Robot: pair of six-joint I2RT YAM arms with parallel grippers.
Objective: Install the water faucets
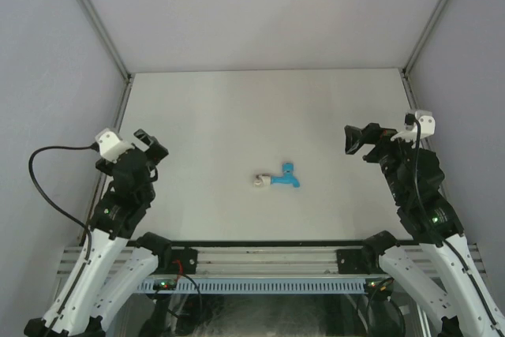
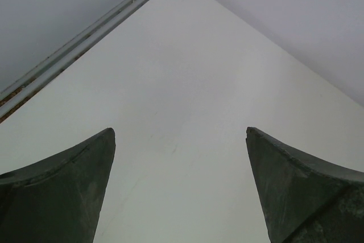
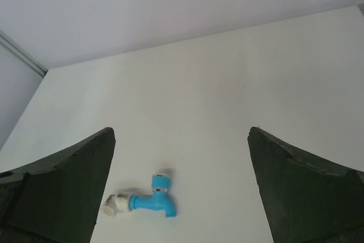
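1. While both tools stand wide and empty, left tool [image 2: 180, 131] by the left edge and right tool [image 3: 181, 131] by the right edge, the water faucet [image 1: 286, 181] lies mid-surface [image 1: 237, 108], toward the near edge.
2. White fitting [image 1: 259, 181] touches its end facing the left edge; whether threaded in, cannot tell.
3. Likely best: pinch blue body crosswise, steady fitting, turn squarely.

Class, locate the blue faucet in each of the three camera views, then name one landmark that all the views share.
Top external: the blue faucet lies near the middle of the white table.
Left wrist: not in it.
Right wrist: low in the picture, left of centre.
Shared landmark: the white table with its metal edge rail.
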